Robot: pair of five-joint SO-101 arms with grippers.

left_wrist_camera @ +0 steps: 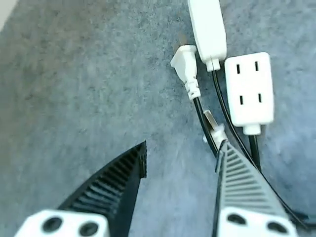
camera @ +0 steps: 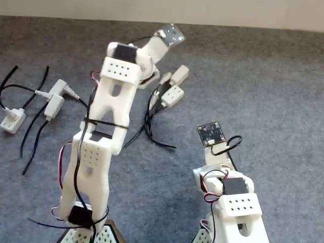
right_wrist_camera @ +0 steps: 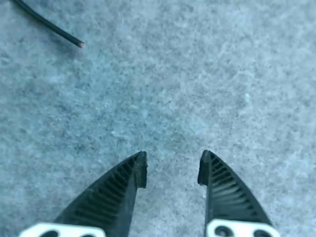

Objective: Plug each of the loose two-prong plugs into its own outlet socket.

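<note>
The grey carpeted desk (camera: pixel 283 76) carries two groups of white plug hardware. By the look of it the task is partly done.

The left arm (camera: pixel 114 101) stretches to the far middle group. The left fingers (left_wrist_camera: pixel 116 190) are spread wide and hold nothing. They hang over bare carpet just beside the black cords. The right arm (camera: pixel 238 207) sits near and right. The right fingers (right_wrist_camera: pixel 118 192) are moderately apart and empty above the carpet, with a cut cable end (right_wrist_camera: pixel 74 40) lying farther off.

The outlet block (left_wrist_camera: pixel 249 89) in the middle group shows two pairs of slots, both empty. A long white adapter (left_wrist_camera: pixel 210 29) lies just beside it. Two loose plugs lie beside both, unseated.

At the far left lie three more outlet blocks (camera: pixel 11 121) and three more plugs (camera: pixel 54 104). These appear already joined. Only the middle group's plugging appears left to do.
</note>
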